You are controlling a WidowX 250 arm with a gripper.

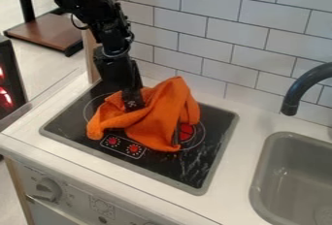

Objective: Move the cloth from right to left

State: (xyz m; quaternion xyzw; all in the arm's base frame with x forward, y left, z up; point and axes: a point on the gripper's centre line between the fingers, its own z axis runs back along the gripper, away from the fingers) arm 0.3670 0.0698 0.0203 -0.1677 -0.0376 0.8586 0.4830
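- Cloth (158, 117), the orange one, camera view: it's bunched up and draped over the middle of the black stovetop (210, 146), peaked at the back, with a flap hanging toward the printed controls (123, 146).
- Same view, the gripper (133, 104) is down in the folds at the cloth's left side. Honestly can't tell how far open it is or whether it has a real hold, since fabric hides too much.
- Biggest worry imo: a shallow pinch. If it only has a loose fold, the heavier right half could drag on the glass and pull the whole thing free.
- Also, the arm (117, 44) is pretty much over the left side, where the cloth should go, so a low sideways move might just bunch it up underneath.
- Last one: go too far left and a trailing corner could slip off the counter (29, 127) edge.
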